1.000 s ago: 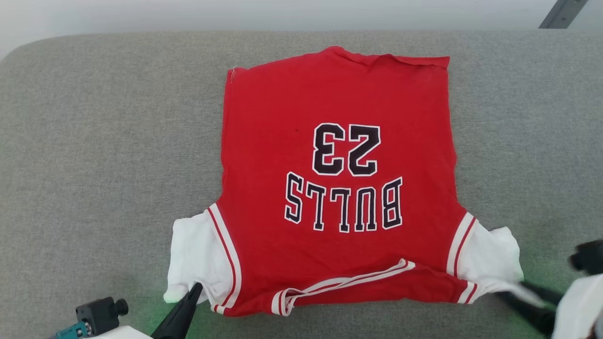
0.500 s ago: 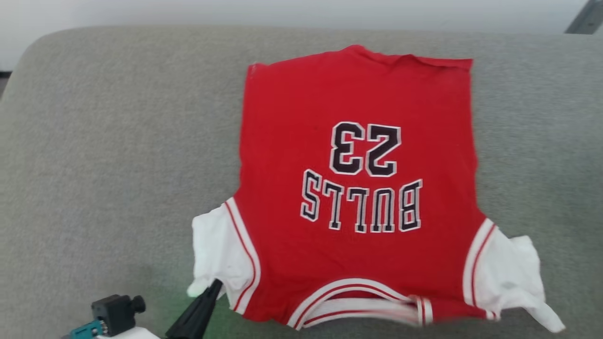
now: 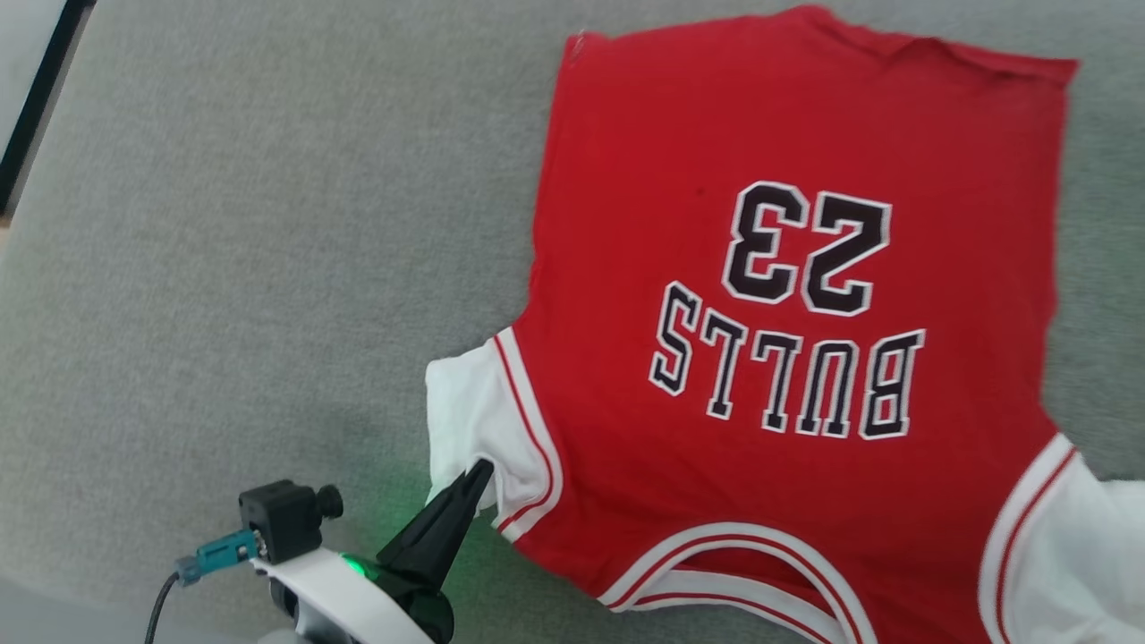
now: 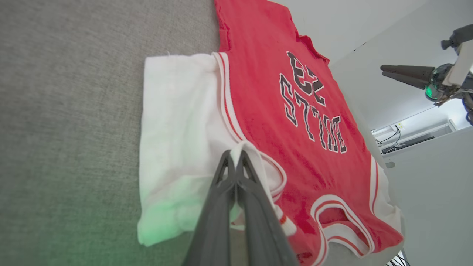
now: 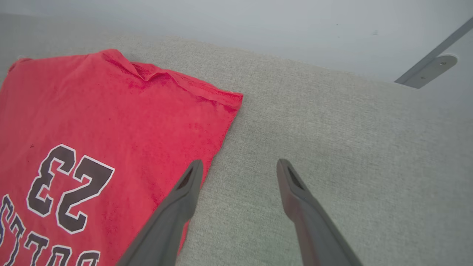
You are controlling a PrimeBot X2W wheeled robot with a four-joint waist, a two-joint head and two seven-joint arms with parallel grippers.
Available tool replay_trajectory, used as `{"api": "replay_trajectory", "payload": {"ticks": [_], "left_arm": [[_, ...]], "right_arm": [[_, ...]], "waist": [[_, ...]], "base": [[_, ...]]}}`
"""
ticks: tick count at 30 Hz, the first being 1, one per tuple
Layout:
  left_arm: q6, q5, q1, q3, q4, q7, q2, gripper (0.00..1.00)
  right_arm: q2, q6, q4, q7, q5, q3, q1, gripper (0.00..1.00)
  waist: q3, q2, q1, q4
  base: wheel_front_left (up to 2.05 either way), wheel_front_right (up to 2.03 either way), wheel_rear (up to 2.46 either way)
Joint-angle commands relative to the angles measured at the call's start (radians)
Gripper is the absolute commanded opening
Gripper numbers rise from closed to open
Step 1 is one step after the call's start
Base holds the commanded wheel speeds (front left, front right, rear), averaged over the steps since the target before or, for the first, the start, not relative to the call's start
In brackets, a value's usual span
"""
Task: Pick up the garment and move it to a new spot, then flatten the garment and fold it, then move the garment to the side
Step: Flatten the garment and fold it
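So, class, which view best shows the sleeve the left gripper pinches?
Left wrist view: the sleeve lies close, bunched at the shut left gripper. Head view shows it smaller; right wrist view, the garment's red body.

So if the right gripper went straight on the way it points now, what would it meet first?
Most likely the bare grey woven cushion, just beside the side edge of the red jersey-style shirt. The right gripper is open and seems raised, so depth is uncertain.
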Motion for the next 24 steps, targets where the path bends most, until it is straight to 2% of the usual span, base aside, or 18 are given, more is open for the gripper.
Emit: {"api": "replay_trajectory", "payload": {"ticks": [1,5,10,17,22,23,24], "left_arm": [[0.002,-0.001,-0.028,-0.007,-0.005,-0.004,-0.005,0.00],[0.002,0.018,-0.061,-0.017,-0.017,-0.004,-0.011,0.00],[0.002,0.030,-0.085,-0.029,-0.034,-0.004,-0.019,0.00],[0.002,0.035,-0.110,-0.043,-0.043,-0.003,-0.033,0.00],[0.002,0.036,-0.120,-0.050,-0.044,-0.003,-0.044,0.00],[0.002,0.034,-0.120,-0.054,-0.040,-0.003,-0.047,0.00],[0.002,0.031,-0.121,-0.058,-0.037,-0.003,-0.048,0.00]], "right_arm": [[-0.002,0.000,0.038,0.032,-0.019,0.034,-0.057,1.00],[-0.005,0.000,0.164,0.113,-0.078,0.120,-0.206,1.00],[0.000,-0.001,0.274,0.171,-0.105,0.146,-0.314,1.00],[0.009,-0.001,0.380,0.204,-0.149,0.167,-0.389,1.00],[0.036,0.000,0.425,0.217,-0.152,0.193,-0.387,1.00],[0.040,0.000,0.431,0.219,-0.148,0.196,-0.383,0.84],[0.043,0.000,0.435,0.218,-0.147,0.201,-0.378,0.56]], "waist": [[0.043,0.0000,0.0000,0.040],[0.088,0.0000,0.0000,0.071],[0.135,0.0000,0.0000,0.100],[0.175,0.0000,0.0000,0.139],[0.182,0.0000,0.0000,0.150],[0.181,0.0000,0.0000,0.150],[0.179,0.0000,0.0000,0.151]], "base": [[0.00,0.00,0.00],[0.00,0.00,0.00],[0.00,0.00,0.00],[0.00,0.00,0.00],[0.00,0.00,0.00],[0.00,0.00,0.00],[0.00,0.00,0.00]]}}
